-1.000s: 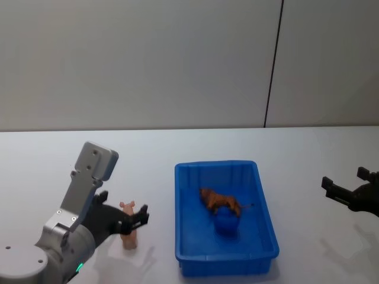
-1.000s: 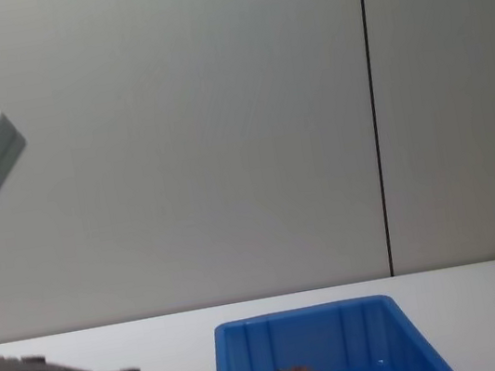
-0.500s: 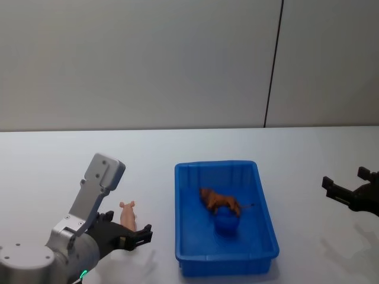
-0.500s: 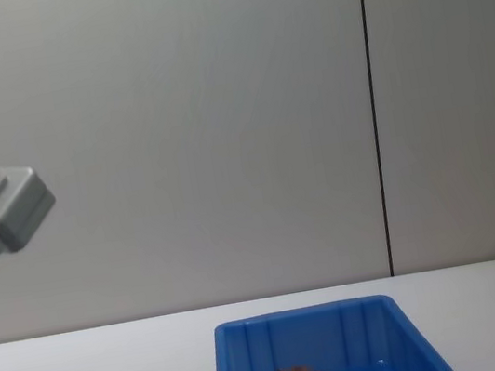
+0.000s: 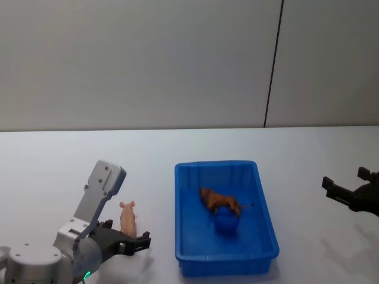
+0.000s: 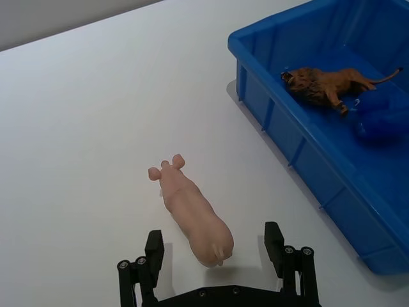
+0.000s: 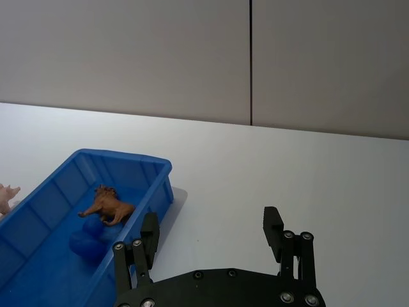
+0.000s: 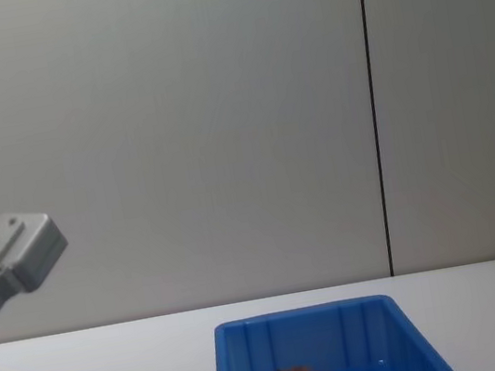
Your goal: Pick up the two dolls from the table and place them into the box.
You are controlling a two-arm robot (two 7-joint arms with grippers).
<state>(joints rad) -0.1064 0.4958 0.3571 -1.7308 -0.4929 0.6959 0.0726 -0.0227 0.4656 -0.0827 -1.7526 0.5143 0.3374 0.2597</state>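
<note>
Left gripper (image 5: pixel 133 241) open at the pink doll (image 5: pixel 127 215), lower left of the head view.
In the left wrist view the left gripper (image 6: pixel 213 240) has its fingers (image 6: pixel 153 247) spread wide. The pink doll's (image 6: pixel 192 214) rear end sits between them with a gap on each side, and its ears point away from the gripper. The doll is on the white table (image 5: pixel 59 160), just left of the blue box (image 5: pixel 216 165) at lower centre. The brown doll (image 5: pixel 222 202) lies inside the box next to a blue lump (image 5: pixel 225 224). The right gripper (image 5: pixel 350 192) is open and holds nothing, above the table at the right edge, well apart from the box.
</note>
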